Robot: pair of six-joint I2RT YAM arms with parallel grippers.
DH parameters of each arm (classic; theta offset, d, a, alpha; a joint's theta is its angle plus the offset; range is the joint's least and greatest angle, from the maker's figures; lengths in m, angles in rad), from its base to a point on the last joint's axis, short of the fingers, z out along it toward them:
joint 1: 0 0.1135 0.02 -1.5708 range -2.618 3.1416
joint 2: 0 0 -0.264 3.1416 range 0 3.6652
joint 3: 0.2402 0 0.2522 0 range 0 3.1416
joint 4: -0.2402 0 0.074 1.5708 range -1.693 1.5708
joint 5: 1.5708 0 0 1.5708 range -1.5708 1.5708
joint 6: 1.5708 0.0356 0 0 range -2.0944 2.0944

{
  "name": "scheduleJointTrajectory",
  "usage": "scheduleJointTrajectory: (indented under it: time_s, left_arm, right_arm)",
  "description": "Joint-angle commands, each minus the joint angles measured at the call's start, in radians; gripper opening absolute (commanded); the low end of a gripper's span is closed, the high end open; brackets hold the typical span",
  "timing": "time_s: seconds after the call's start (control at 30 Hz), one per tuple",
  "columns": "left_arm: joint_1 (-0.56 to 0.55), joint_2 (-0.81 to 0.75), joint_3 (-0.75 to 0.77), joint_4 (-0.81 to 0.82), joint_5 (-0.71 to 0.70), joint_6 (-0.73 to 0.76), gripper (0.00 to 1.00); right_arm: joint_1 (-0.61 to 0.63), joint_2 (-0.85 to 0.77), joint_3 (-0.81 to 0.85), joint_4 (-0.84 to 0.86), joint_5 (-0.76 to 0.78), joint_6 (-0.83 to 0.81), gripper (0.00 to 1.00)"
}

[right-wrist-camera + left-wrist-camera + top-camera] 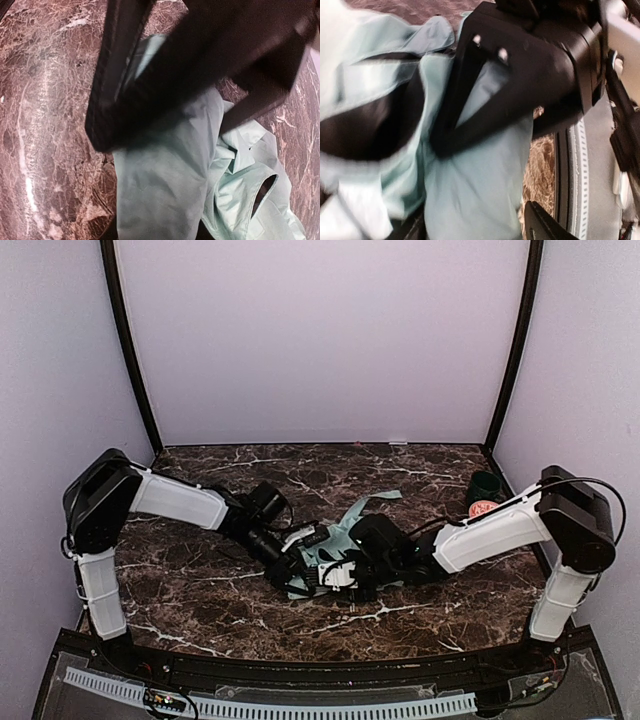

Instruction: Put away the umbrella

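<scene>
Umbrella [345, 530]: tabletop [200, 590] centre, well apart from every edge; cup [487, 485] near far right edge. Left fingers [542, 227], right fingers [115, 75] at fabric; blurred, cannot tell spread.

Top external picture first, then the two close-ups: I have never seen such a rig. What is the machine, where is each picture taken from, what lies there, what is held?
The machine is two white-and-black robot arms bolted at the near edge of a dark marble table. The top picture looks down from above and behind them; each close-up comes from a camera on one wrist. The left claw and the right claw meet at a crumpled pale mint-green folding umbrella mid-table. Blur hides whether either claw grips its fabric. At the far right stand a dark green cup and an orange-and-white bowl.
</scene>
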Motion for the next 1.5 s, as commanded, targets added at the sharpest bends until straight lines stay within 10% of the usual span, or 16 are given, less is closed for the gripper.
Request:
scheduleJointTrajectory:
  time_s: [0.0,0.27,0.47,0.73,0.87,1.47]
  left_arm:
    - [0.015,-0.181,-0.164,0.18,-0.175,-0.102,0.64]
    - [0.01,-0.577,-0.473,0.51,-0.39,-0.038,0.63]
    - [-0.167,-0.712,-0.544,0.47,-0.548,0.278,0.61]
    - [-0.282,-0.62,-0.458,0.323,-0.708,0.575,0.64]
    - [-0.307,-0.529,-0.444,0.362,-0.812,0.605,0.88]
    - [-0.314,-0.28,-0.371,0.233,-0.899,0.351,0.73]
  right_arm:
    - [-0.042,0.038,0.019,-0.161,-0.115,0.142,0.07]
    - [-0.126,0.104,0.151,-0.329,-0.32,0.232,0.06]
    - [-0.145,0.2,0.253,-0.476,-0.391,0.294,0.07]
    - [-0.175,0.309,0.388,-0.63,-0.578,0.401,0.08]
    - [-0.175,0.336,0.397,-0.667,-0.62,0.406,0.07]
    - [-0.205,0.395,0.483,-0.756,-0.729,0.327,0.15]
